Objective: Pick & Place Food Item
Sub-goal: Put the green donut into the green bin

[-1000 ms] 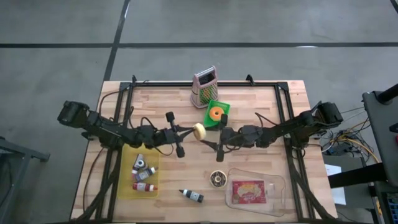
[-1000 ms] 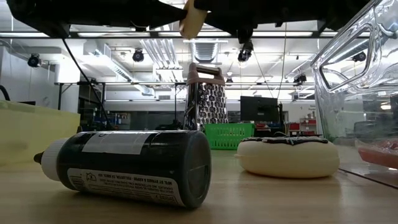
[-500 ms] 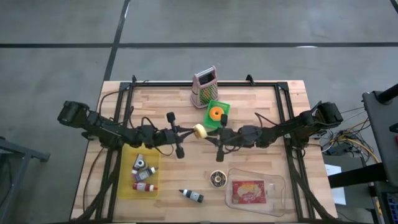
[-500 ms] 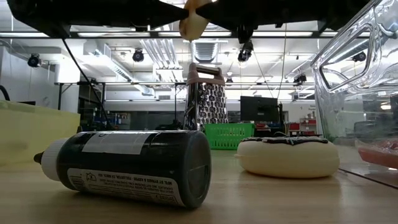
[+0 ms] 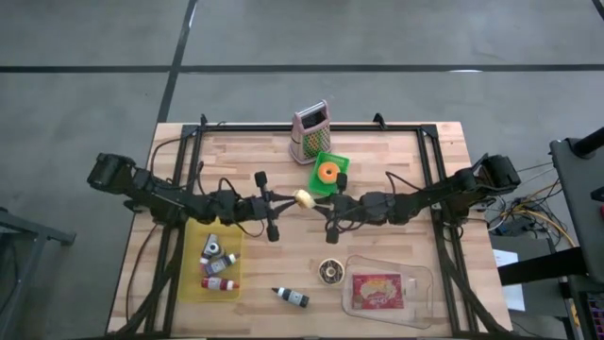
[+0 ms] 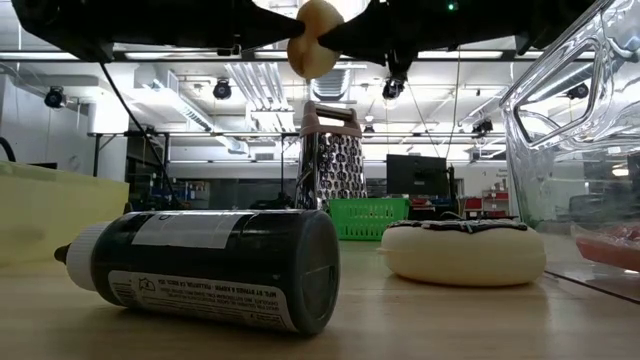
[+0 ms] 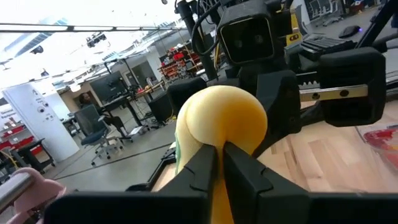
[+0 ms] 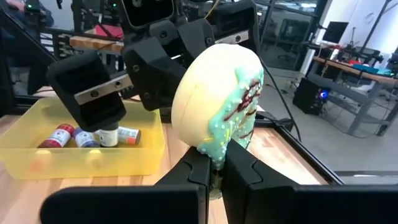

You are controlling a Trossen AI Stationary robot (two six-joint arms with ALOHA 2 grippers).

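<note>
Pale donut (image 5: 303, 198) with mint-green icing held in air above table centre, between both arms. Left gripper (image 5: 286, 200) fingers pinched narrow on donut's rim from one side; right gripper (image 5: 320, 202) fingers pinched on opposite rim, facing it. Green basket (image 5: 329, 174) just behind. Yellow tray (image 5: 193, 277) with small bottles near left arm.

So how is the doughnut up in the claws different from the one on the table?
The held doughnut hangs in the air on edge, pinched between the left claw and right claw; its icing looks green. The table doughnut lies flat, untouched, with dark-striped icing. Both are round and pale.
</note>
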